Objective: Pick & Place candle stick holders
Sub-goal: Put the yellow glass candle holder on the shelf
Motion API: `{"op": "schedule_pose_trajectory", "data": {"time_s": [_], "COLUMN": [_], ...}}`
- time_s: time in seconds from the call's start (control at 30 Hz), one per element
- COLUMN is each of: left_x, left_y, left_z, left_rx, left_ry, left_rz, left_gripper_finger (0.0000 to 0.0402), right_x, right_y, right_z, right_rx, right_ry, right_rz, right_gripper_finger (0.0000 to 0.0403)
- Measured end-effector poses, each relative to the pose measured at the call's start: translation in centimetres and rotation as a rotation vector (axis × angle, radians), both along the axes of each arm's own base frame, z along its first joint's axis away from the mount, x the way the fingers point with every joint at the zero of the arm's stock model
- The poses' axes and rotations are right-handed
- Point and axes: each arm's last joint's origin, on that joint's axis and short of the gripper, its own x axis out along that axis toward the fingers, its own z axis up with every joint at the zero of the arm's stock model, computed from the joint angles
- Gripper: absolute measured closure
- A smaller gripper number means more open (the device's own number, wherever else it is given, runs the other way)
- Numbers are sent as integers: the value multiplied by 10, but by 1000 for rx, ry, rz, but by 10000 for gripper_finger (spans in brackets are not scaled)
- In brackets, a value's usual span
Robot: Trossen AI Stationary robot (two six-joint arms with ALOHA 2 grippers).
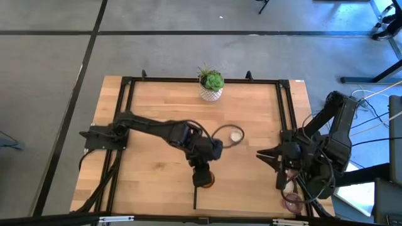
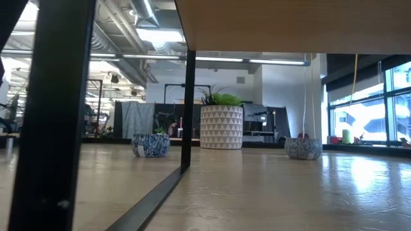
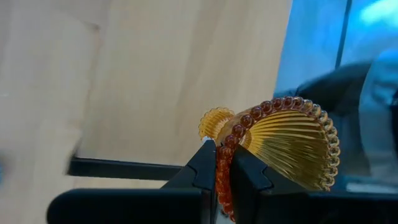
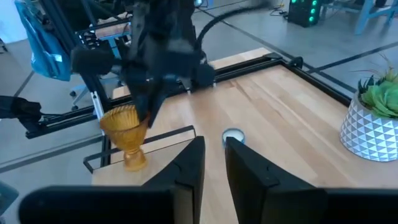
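The wooden table (image 1: 157, 113) spreads under both my arms, the white patterned pot (image 1: 211, 93) at its far edge. My left gripper (image 1: 202, 172) is out over the near middle, fingers pinched tight on the beaded rim of the amber holder (image 4: 126, 134), which hangs upright below the gripper, foot close to or on the boards beside the black frame bar (image 4: 146, 142). A cream-white holder (image 1: 236, 134) sits on the table between my arms, just past my left wrist and nearer it than my right. My right gripper (image 4: 214, 162) waits at the right edge, fingers a narrow gap apart and empty, pointed toward that cream holder. Setting the amber one down straight looks like my move.
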Motion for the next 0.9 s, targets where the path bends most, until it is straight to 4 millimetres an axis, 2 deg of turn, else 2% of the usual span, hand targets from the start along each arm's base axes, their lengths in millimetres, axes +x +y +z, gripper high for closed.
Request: {"op": "schedule_pose_trajectory", "data": {"time_s": [0.17,0.37,0.9], "left_x": [1,1,0], "left_y": [-16,-15,-12], "left_z": [-11,-10,-14], "left_rx": [62,188,156], "left_ry": [5,-38,19], "left_rz": [-56,-14,-27], "left_gripper_finger": [385,385,385], "right_x": [0,0,0], "right_y": [0,0,0], "right_z": [0,0,-1], "right_rx": [1,6,-1], "right_ry": [2,11,15], "right_rz": [2,10,11], "right_gripper_finger": [337,337,337]}}
